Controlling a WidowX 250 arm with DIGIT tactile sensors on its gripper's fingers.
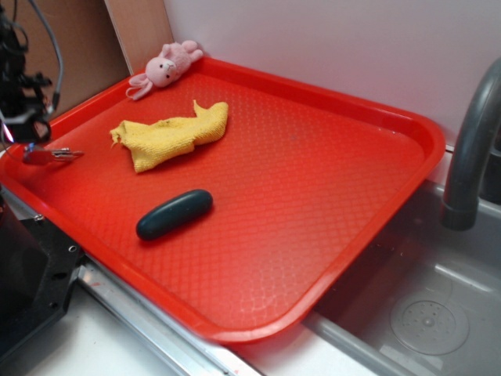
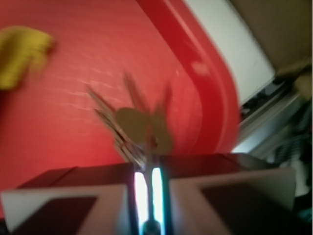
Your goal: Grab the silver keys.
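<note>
At the left edge of the exterior view, the gripper [image 1: 31, 145] hangs over the left corner of the red tray [image 1: 329, 235], its fingers pinched together on the silver keys [image 1: 56, 154], which stick out to the right just above the tray floor. In the blurred wrist view the gripper [image 2: 147, 164] shows its two fingers [image 2: 117, 200] nearly meeting at the bottom centre, with only a bright sliver between them, and the silver keys [image 2: 134, 127] fan upward from that pinch against the red tray [image 2: 205, 93]. A yellow cloth [image 1: 168, 133] lies crumpled in the upper left part of the tray, and a pink plush bunny [image 1: 166, 66] rests on the far rim. A dark oblong capsule-shaped object [image 1: 174, 214] lies left of the tray's centre, well apart from the keys. A grey faucet [image 1: 473, 149] curves over the sink [image 1: 430, 313] at the right.
</note>
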